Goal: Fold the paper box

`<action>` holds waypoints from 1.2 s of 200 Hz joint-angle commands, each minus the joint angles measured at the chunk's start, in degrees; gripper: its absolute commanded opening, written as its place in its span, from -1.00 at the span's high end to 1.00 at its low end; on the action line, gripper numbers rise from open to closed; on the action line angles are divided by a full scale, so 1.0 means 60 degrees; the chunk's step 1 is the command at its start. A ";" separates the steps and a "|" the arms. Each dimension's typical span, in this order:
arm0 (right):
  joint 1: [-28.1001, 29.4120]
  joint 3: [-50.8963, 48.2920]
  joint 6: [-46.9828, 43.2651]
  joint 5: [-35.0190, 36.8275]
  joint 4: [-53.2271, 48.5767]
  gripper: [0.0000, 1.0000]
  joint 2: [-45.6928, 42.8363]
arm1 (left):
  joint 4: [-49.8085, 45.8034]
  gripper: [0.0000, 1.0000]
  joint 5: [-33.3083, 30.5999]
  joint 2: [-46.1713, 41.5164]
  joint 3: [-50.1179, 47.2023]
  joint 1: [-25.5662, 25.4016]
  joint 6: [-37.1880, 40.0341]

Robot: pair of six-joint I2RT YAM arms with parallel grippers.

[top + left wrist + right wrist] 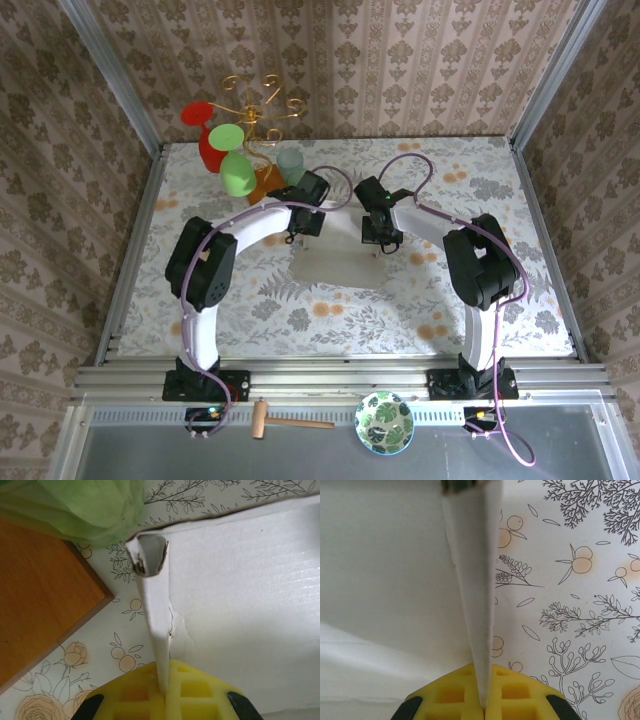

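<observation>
On the tabletop lies the paper box, my left hand clamped on its raised left flap, my right hand pinching the right one. Uneven pulling could tear the thin card at a crease or slip a flap free. I see no legible writing.

You have two arms, one paper box, one gold stand, one wooden mallet and one patterned bowl near you; the coloured cups far left overlap too much to count.
</observation>
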 commanded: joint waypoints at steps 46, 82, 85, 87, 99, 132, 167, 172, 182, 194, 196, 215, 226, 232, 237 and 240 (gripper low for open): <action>-0.0055 0.0021 0.0039 0.0019 -0.0486 1.00 0.0284 | -0.0475 0.26 -0.0603 -0.0395 0.0012 -0.0196 -0.0438; -0.0055 0.0059 0.0011 0.0039 -0.0558 1.00 0.0366 | -0.0055 0.10 0.1121 -0.1229 -0.0669 0.0183 -0.1205; -0.0055 0.0060 0.0017 0.0043 -0.0558 1.00 0.0378 | -0.0003 0.10 0.1253 -0.1276 -0.0776 0.0220 -0.1253; -0.0044 0.0050 0.0015 0.0033 -0.0558 1.00 0.0384 | 0.0023 0.10 0.1325 -0.1299 -0.0826 0.0235 -0.1275; -0.0048 0.0097 0.0006 0.0029 -0.0599 1.00 0.0404 | -0.0011 0.10 0.1620 -0.1337 -0.1000 0.0323 -0.1365; -0.0057 0.0149 -0.0008 0.0000 -0.0616 1.00 0.0430 | 0.0241 0.17 0.2055 -0.1261 -0.1323 0.0357 -0.1360; -0.0084 0.0141 -0.0034 -0.0044 -0.0649 1.00 0.0445 | 0.0119 0.25 0.2180 -0.0856 -0.1330 0.0271 -0.1270; -0.0096 0.0137 -0.0046 -0.0057 -0.0648 1.00 0.0445 | 0.0094 0.26 0.2106 -0.0828 -0.1377 0.0262 -0.1280; -0.0106 0.0134 -0.0049 -0.0080 -0.0633 1.00 0.0452 | 0.0119 0.31 0.2025 -0.0824 -0.1514 0.0258 -0.1297; -0.0112 0.0128 -0.0064 -0.0104 -0.0620 1.00 0.0438 | 0.0240 0.44 0.1944 -0.0824 -0.1664 0.0262 -0.1286; -0.0110 0.0114 -0.0064 -0.0103 -0.0617 1.00 0.0425 | 0.0248 0.46 0.1937 -0.0813 -0.1696 0.0256 -0.1272; -0.0112 0.0112 -0.0062 -0.0145 -0.0618 1.00 0.0441 | 0.0258 0.63 0.1784 -0.0644 -0.1747 0.0227 -0.1195; -0.0109 0.0104 -0.0041 -0.0159 -0.0609 1.00 0.0459 | 0.0149 0.68 0.1604 -0.0516 -0.1679 0.0169 -0.1110; -0.0113 0.0117 -0.0053 -0.0175 -0.0618 1.00 0.0470 | 0.0123 0.71 0.1495 -0.0463 -0.1654 0.0136 -0.1076; -0.0107 0.0126 -0.0064 -0.0188 -0.0617 1.00 0.0463 | 0.0102 0.74 0.1419 -0.0436 -0.1653 0.0090 -0.1061; -0.0113 0.0129 -0.0064 -0.0190 -0.0640 1.00 0.0460 | 0.0105 0.76 0.1340 -0.0429 -0.1659 0.0073 -0.1055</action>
